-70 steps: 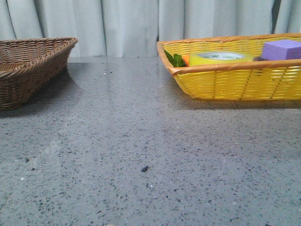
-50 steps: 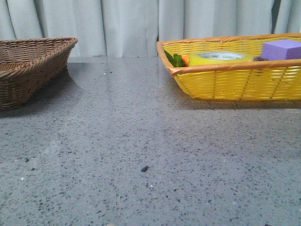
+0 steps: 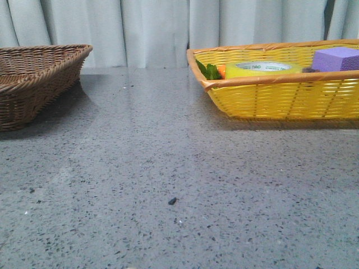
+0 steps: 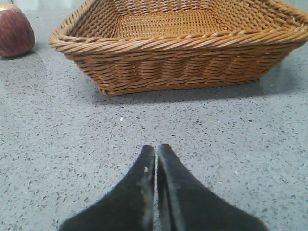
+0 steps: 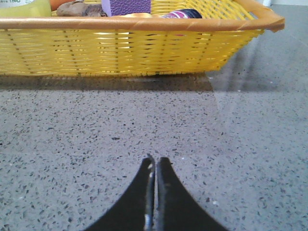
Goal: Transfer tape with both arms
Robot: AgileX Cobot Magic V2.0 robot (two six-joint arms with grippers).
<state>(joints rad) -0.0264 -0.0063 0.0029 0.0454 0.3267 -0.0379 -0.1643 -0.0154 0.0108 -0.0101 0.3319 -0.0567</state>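
Observation:
The yellow tape roll [image 3: 262, 69] lies flat in the yellow basket [image 3: 280, 101] at the back right of the table, white core with green lettering showing. Only a corner of the roll [image 5: 29, 6] shows in the right wrist view. My right gripper [image 5: 155, 160] is shut and empty, low over the table, facing the yellow basket [image 5: 120, 45] from a short way off. My left gripper [image 4: 157, 147] is shut and empty, low over the table, facing the brown wicker basket [image 4: 183, 57]. Neither gripper shows in the front view.
A purple block [image 3: 335, 58] and green and orange items [image 3: 213, 71] share the yellow basket. The brown wicker basket [image 3: 33, 78] stands at the back left. A reddish round object [image 4: 15, 32] sits beside it. Grey speckled table [image 3: 168, 168]; curtain behind.

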